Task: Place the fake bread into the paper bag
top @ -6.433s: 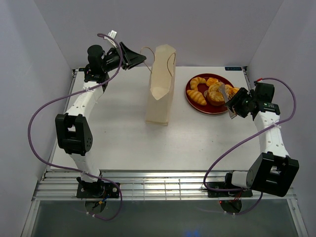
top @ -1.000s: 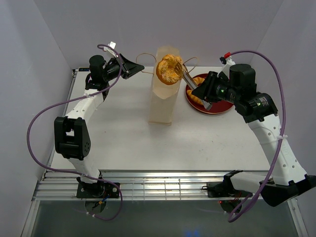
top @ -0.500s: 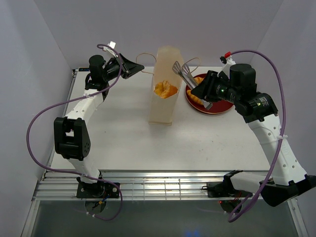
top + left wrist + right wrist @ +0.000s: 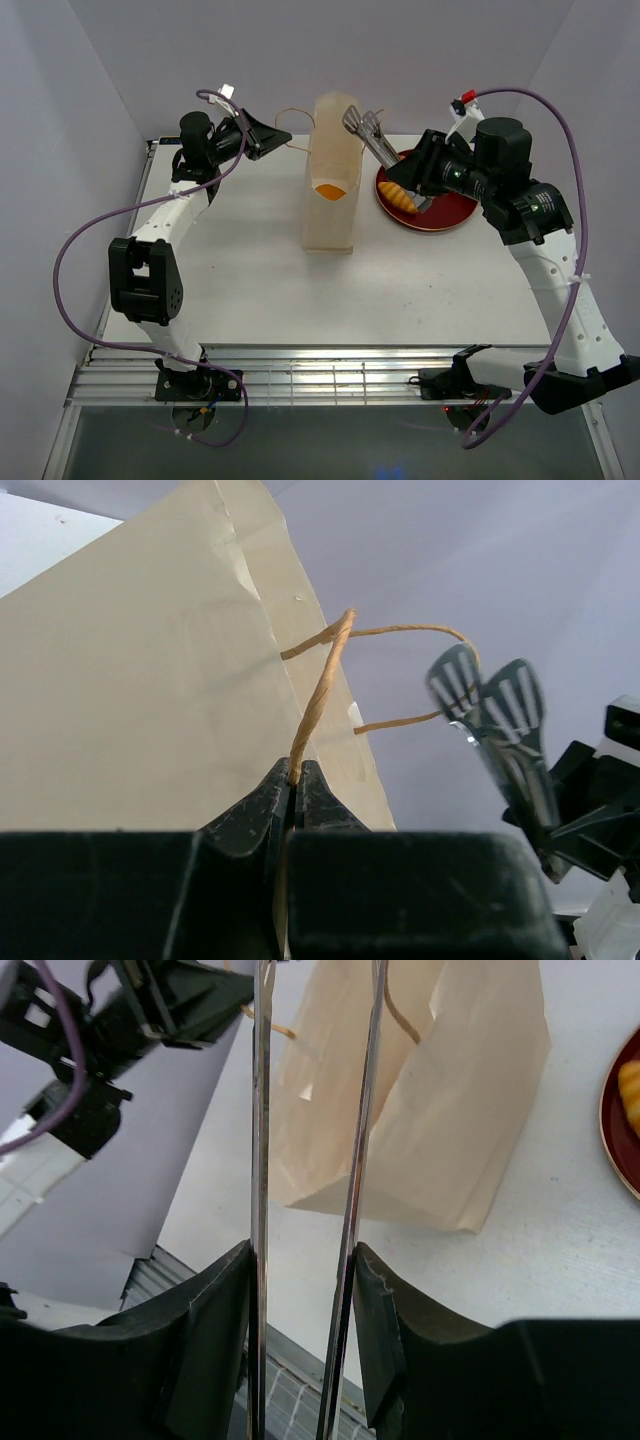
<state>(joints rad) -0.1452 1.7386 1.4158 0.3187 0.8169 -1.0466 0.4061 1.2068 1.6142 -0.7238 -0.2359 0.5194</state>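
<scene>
The tall cream paper bag stands mid-table with its mouth open. One orange piece of fake bread lies inside it. My left gripper is shut on the bag's brown cord handle, pulling it left. My right gripper is shut on metal tongs. The tongs' spread tips hover empty just right of the bag's top. A golden croissant lies on the dark red plate under the right wrist.
The plate sits right of the bag near the back right corner of the white table. The right arm reaches over the plate and hides part of it. Grey walls close in the back and both sides.
A second ago the tongs held a round bun over the bag's mouth. They spread, the bun dropped into the bag, and the empty tongs have lifted slightly.
</scene>
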